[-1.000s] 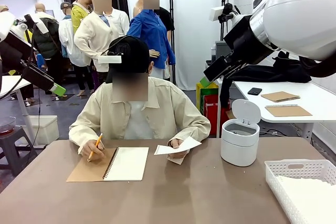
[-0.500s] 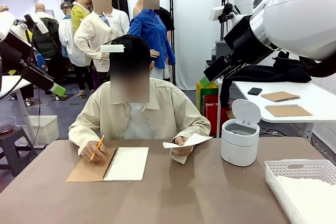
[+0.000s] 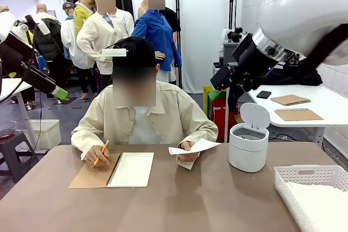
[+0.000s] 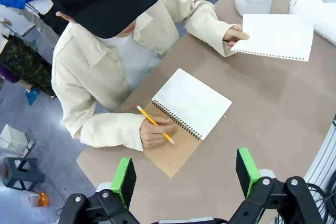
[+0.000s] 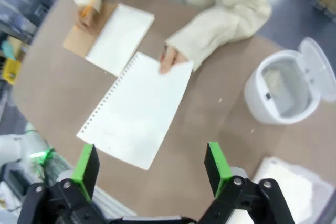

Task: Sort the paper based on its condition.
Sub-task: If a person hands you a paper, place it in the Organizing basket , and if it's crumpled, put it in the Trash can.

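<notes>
Above the desk's (image 3: 190,205) right end, the right arm has swung round since a moment ago. Its claw (image 5: 151,162) hangs fingers apart over the paper (image 5: 139,108), which a person's hand (image 5: 168,59) holds between the notebook (image 3: 130,169) and the open-lidded bin (image 3: 248,148). The near-right basket (image 3: 304,175) holds white sheets. The left claw (image 4: 185,170) is spread too, high by the desk's left end.

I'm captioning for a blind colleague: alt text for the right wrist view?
A person's hand holds a flat white sheet above the brown table, beyond the open right gripper. An open notebook and open-lidded white bin sit nearby.

White sheet (image 3: 190,205) ahead (notebook (image 3: 132,168), bin (image 3: 247,148), basket (image 3: 312,171) flank it)
</notes>
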You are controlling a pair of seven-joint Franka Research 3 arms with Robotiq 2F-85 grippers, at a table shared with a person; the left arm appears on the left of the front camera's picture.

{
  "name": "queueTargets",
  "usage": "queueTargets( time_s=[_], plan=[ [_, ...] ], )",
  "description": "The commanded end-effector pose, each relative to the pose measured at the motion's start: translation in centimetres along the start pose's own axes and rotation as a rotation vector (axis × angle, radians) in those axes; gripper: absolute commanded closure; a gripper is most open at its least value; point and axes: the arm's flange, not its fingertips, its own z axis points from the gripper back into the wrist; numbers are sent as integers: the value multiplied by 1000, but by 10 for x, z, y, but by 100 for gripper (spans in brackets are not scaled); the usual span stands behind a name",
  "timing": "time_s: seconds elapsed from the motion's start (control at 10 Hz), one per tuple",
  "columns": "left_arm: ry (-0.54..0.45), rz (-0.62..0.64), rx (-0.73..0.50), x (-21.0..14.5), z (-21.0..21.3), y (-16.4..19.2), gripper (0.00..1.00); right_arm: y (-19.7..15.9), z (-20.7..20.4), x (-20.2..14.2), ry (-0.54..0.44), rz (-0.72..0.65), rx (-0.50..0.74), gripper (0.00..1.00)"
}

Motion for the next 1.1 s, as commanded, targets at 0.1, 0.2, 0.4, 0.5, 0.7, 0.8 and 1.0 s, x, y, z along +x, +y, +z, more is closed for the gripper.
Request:
queueTargets(
  time_s=[0.1,0.2,0.4,0.5,0.7,0.8,1.0],
  plan=[
    [0,-6,2,0,1,1,0,-28,-19,17,141,-315,80,0],
    [0,-6,2,0,1,1,0,-41,-34,17,180,-427,107,0],
    [0,-6,2,0,1,1,0,-55,-62,12,226,-518,144,0],
    [0,-6,2,0,1,1,0,-46,-57,8,133,-231,-20,0],
    [0,-6,2,0,1,1,0,-62,-55,8,226,-466,115,0],
    [0,-6,2,0,1,1,0,-62,-55,8,226,-466,115,0],
    [0,-6,2,0,1,1,0,-68,-77,13,288,-541,190,0]
  ],
)
